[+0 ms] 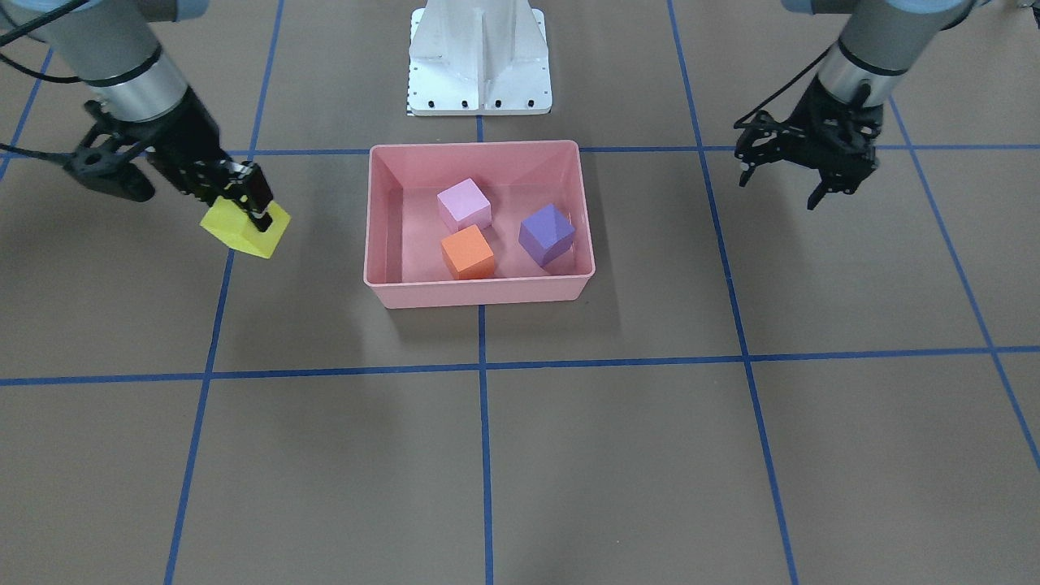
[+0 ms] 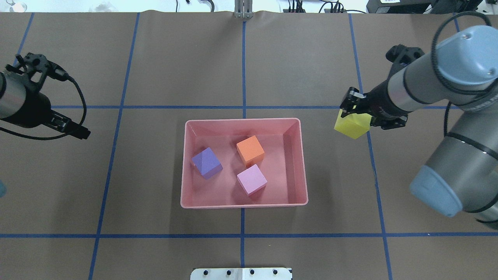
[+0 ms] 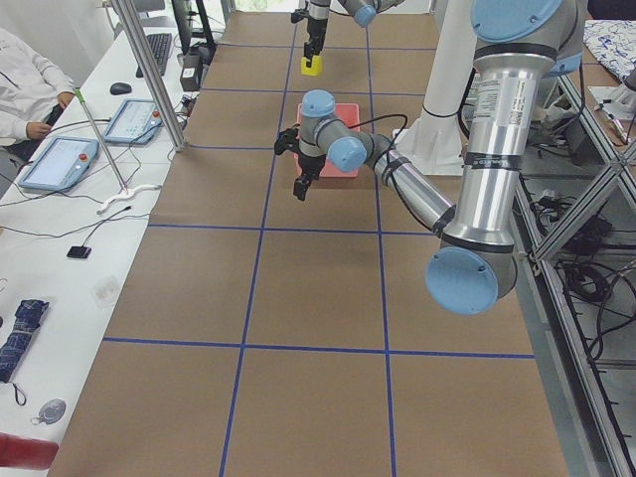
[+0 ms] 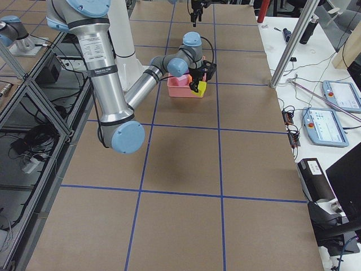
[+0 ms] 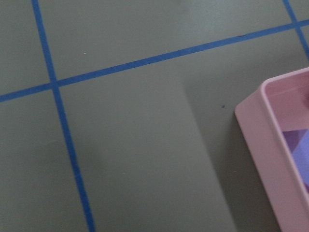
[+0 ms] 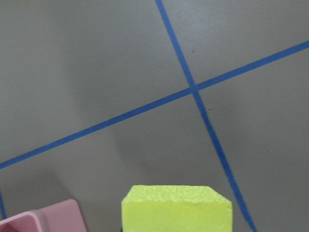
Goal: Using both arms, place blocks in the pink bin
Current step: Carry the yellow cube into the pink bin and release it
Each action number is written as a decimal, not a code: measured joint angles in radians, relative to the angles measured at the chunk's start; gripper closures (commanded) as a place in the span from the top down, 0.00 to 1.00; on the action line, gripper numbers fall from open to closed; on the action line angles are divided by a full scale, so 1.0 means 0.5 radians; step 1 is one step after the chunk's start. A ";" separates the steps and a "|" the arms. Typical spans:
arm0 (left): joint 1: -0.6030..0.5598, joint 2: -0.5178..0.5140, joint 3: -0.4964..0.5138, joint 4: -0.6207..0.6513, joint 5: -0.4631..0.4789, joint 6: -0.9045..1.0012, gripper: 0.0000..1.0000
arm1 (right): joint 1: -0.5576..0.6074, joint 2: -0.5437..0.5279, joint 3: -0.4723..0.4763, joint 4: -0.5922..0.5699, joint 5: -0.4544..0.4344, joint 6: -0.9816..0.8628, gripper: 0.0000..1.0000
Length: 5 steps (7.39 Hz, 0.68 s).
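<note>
The bin (image 1: 479,294) is laid with its long side running left to right, and the pink block (image 1: 464,203), orange block (image 1: 468,251) and purple block (image 1: 546,234) are seen inside it. The yellow block (image 1: 244,230) is pinched, tilted, in the right gripper (image 1: 244,213) and held above the table near the bin's right side. The left gripper (image 1: 778,191) is spread wide with nothing in it, slanted down well left of the bin.

Four blocks (image 2: 251,149), one pink bin (image 2: 243,205), two arms (image 2: 404,95)

I could read no text, label or number anywhere. The tablet screens (image 4: 340,96) beside my desk (image 4: 186,169) were too small.
</note>
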 measured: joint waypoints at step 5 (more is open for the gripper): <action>-0.253 0.116 0.156 -0.010 -0.130 0.285 1.00 | -0.497 0.521 -0.202 -0.341 -0.473 0.421 1.00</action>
